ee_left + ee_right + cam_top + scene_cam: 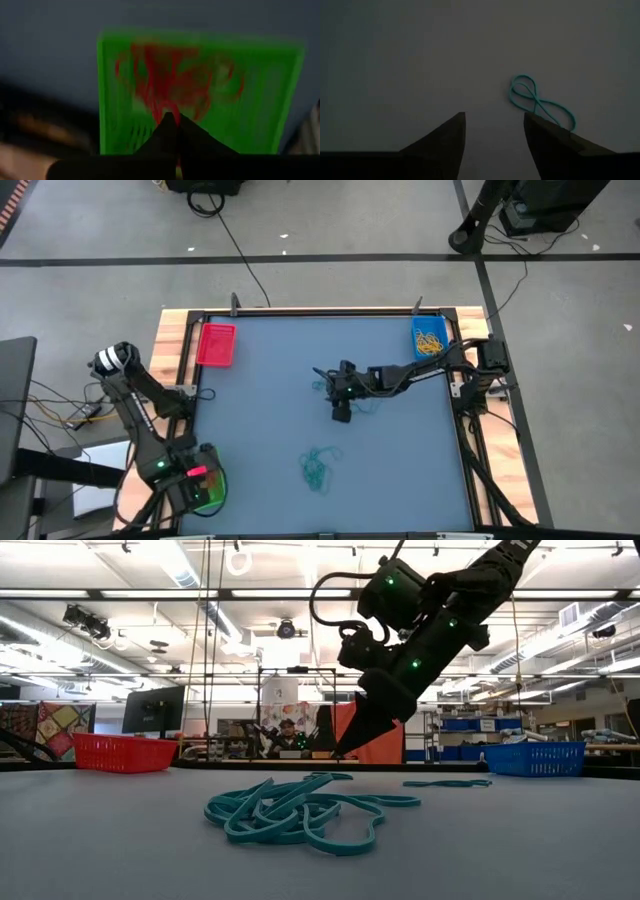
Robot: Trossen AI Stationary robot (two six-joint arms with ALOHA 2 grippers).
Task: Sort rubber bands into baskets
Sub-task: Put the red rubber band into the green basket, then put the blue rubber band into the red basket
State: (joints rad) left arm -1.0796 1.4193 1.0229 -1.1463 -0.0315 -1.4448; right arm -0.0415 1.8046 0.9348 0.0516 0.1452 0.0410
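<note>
The grey-blue bench (400, 470) is seen with a red rectangular plastic basket (216, 345) at its far left corner and a blue one (430, 338), filled with yellow rubber bands (431, 343), at its far right. A green basket (280, 100) holding red bands (170, 85) lies under the left pincer (176, 122), whose fingers are pressed together. The right pincer (494, 131) is held spread above mid-bench, beside a teal band (540, 102). A teal heap (317, 466) lies nearer the front.

No legible text, label, brand, number or sign appears in any view. Markings in the room background are too small to read.
</note>
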